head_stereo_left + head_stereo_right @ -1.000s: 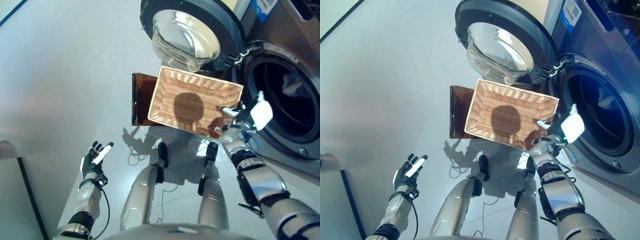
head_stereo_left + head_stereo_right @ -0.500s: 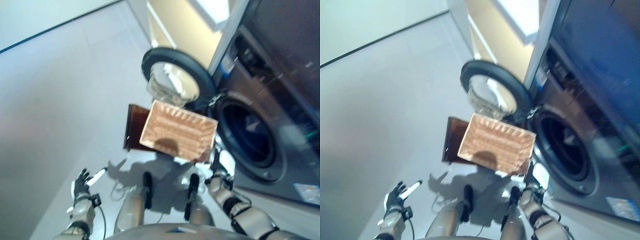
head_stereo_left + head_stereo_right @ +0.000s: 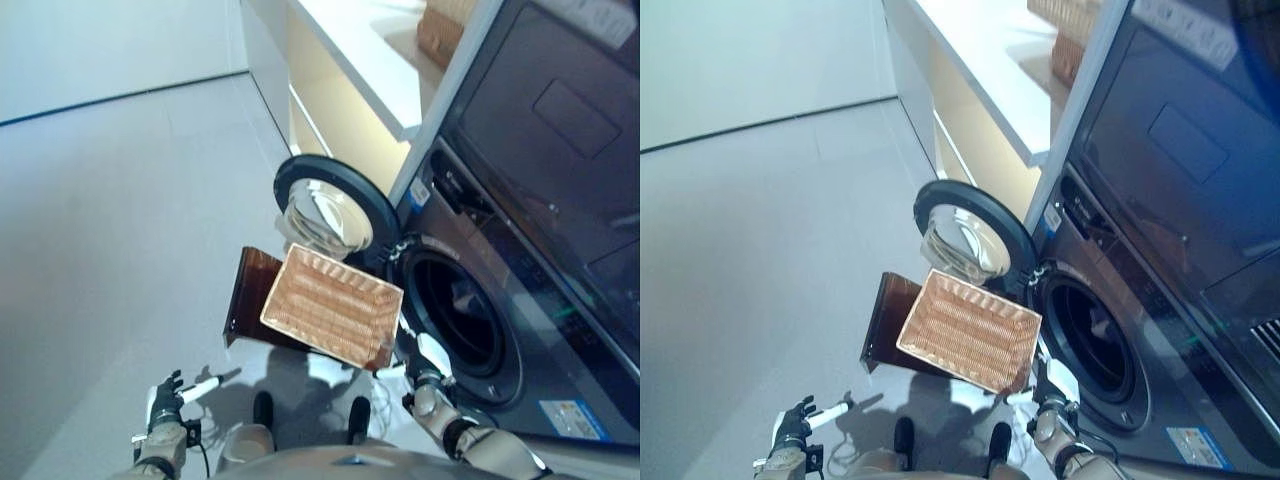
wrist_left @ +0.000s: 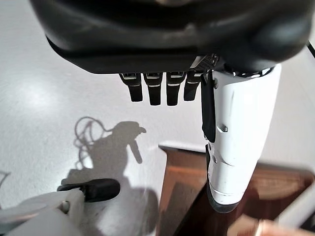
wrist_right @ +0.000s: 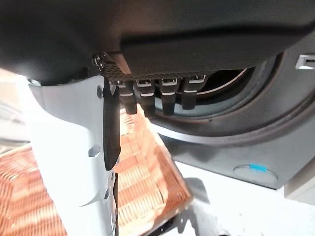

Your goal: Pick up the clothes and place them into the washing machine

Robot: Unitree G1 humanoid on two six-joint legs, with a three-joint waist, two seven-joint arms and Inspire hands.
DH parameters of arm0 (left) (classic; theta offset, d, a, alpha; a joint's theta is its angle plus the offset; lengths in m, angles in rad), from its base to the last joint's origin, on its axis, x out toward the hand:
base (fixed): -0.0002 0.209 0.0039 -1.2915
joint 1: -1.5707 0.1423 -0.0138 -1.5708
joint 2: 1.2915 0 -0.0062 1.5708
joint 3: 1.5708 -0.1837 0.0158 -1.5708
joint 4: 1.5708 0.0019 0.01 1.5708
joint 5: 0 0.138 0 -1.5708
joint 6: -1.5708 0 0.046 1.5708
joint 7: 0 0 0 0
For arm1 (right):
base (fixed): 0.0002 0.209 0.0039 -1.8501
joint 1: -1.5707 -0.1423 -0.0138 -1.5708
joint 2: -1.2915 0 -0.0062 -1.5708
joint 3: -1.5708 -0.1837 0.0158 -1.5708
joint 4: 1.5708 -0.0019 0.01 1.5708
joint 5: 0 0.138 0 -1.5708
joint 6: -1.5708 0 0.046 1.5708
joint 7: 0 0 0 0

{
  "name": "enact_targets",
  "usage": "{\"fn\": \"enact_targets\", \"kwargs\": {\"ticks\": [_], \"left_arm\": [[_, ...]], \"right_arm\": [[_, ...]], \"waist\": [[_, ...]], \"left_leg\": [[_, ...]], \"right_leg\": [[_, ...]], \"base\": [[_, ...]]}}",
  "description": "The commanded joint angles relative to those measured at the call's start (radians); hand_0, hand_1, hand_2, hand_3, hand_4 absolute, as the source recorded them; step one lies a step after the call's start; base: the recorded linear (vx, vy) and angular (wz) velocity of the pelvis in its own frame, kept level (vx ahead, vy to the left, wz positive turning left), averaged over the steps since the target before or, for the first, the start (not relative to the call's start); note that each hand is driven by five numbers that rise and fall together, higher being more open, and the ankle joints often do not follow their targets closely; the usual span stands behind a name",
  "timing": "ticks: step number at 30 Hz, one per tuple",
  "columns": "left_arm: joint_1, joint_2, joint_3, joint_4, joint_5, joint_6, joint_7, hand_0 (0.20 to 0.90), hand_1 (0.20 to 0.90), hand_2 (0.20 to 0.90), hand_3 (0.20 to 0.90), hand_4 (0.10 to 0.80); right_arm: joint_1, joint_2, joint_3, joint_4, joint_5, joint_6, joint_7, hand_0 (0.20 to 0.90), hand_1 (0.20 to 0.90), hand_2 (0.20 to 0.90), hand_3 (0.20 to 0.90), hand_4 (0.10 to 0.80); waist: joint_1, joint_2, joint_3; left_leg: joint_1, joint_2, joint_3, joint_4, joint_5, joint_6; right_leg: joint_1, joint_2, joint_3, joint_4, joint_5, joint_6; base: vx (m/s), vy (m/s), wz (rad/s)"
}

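Observation:
The wicker basket (image 3: 330, 320) sits tilted on a brown stool (image 3: 248, 295), and no clothes show inside it. Beside it on the right is the washing machine's round opening (image 3: 455, 315), with a pale shape dimly visible in the drum. Its glass door (image 3: 325, 215) is swung wide behind the basket. My right hand (image 3: 430, 362) hovers between the basket's right corner and the machine's opening, open and holding nothing. In the right wrist view the basket (image 5: 142, 172) and the drum's rim (image 5: 236, 113) show past its straight fingers. My left hand (image 3: 165, 405) is low on the left over the floor, open and bare.
A white counter (image 3: 360, 60) with a wicker box (image 3: 445, 30) on it runs behind the machine. A second dark appliance front (image 3: 560, 130) stands above the washing machine. Grey floor (image 3: 120, 220) spreads to the left.
The camera has tilted up, so the whole picture has shifted and the counter and upper appliance have come into view. Both hands stay open and now show lower in the picture.

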Motion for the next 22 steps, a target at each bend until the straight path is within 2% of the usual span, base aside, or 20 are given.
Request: {"fn": "enact_targets", "kwargs": {"ticks": [1, 6, 11, 22], "left_arm": [[-0.064, 0.049, -0.037, 0.081, 0.084, -0.011, -0.014, 0.900, 0.900, 0.900, 0.900, 0.800], [-0.030, 0.032, -0.045, 0.105, 0.135, 0.003, -0.034, 0.900, 0.900, 0.900, 0.900, 0.800], [-0.005, 0.002, -0.045, 0.117, 0.141, 0.009, -0.054, 0.900, 0.900, 0.900, 0.900, 0.800], [-0.003, -0.019, -0.075, 0.101, 0.150, 0.003, -0.070, 0.900, 0.900, 0.900, 0.900, 0.800]], "right_arm": [[-0.035, 0.005, -0.002, -0.009, -0.024, -0.011, 0.049, 0.900, 0.900, 0.900, 0.900, 0.800], [0.059, 0.024, -0.017, 0.031, -0.037, 0.001, 0.109, 0.900, 0.900, 0.900, 0.900, 0.800], [0.129, 0.017, -0.098, 0.099, -0.004, 0.027, 0.130, 0.900, 0.900, 0.900, 0.900, 0.800], [0.142, 0.009, -0.110, 0.088, 0.013, 0.022, 0.134, 0.900, 0.900, 0.900, 0.900, 0.800]], "waist": [[0.003, 0.019, -0.001], [-0.013, 0.012, -0.032], [-0.040, 0.015, -0.053], [-0.056, 0.013, -0.061]], "left_leg": [[0.021, -0.003, 0.010, -0.008, 0.024, -0.053], [0.072, -0.004, 0.013, -0.008, 0.008, -0.053], [0.112, -0.002, 0.019, -0.008, -0.002, -0.053], [0.140, 0.002, 0.016, -0.008, -0.014, -0.054]], "right_leg": [[0.052, 0.037, 0.040, 0.040, 0.010, 0.047], [0.101, 0.043, 0.044, 0.038, -0.011, 0.043], [0.136, 0.051, 0.056, 0.042, -0.030, 0.038], [0.164, 0.056, 0.059, 0.043, -0.044, 0.034]], "base": [[0.036, 0.012, -0.01], [0.032, 0.033, -0.01], [0.018, 0.035, -0.07], [0.001, 0.006, -0.05]]}}
